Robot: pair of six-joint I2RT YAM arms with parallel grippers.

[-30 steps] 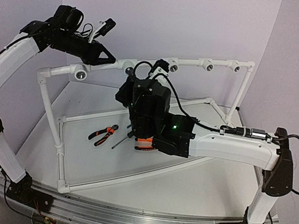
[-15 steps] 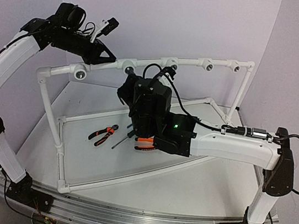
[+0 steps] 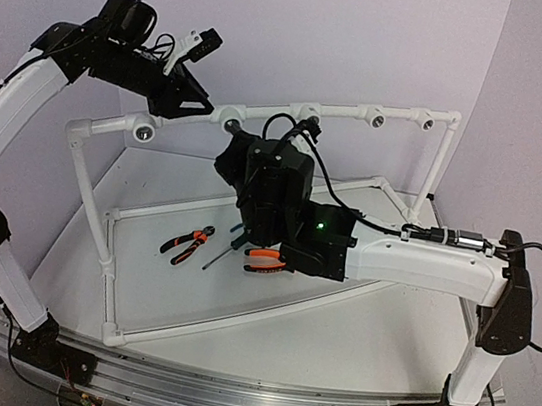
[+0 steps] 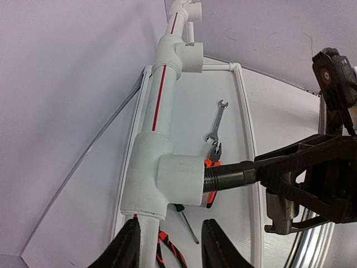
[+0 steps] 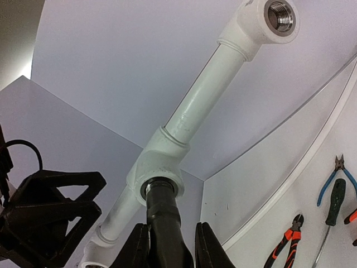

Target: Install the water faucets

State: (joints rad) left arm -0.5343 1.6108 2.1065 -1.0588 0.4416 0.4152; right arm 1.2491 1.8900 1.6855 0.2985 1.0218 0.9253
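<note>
The water faucet (image 5: 164, 215), a dark cylinder, has its threaded end (image 4: 226, 174) in a tee socket (image 4: 178, 178) of the white pipe frame (image 3: 263, 113). My right gripper (image 5: 171, 231) is shut on the faucet's body, one finger on each side, pointing straight at the socket. In the top view the right gripper (image 3: 239, 143) sits just below the pipe and hides most of the faucet. My left gripper (image 4: 170, 245) is open astride the pipe just beside that tee; its left finger (image 4: 129, 245) lies against the pipe and the other stands apart. From above, the left gripper (image 3: 199, 102) is left of the tee.
Orange-and-black pliers (image 3: 188, 243), a second pair (image 3: 265, 259) and a screwdriver (image 3: 221, 255) lie on the white board inside the frame. A small wrench (image 4: 216, 118) lies there too. Further sockets (image 3: 145, 132) (image 3: 379, 120) (image 3: 429, 123) line the top pipe. Purple walls stand close behind.
The left gripper's jaws have parted from the pipe, and that arm has risen slightly. The right gripper stays shut on the faucet at the socket, almost unmoved.
</note>
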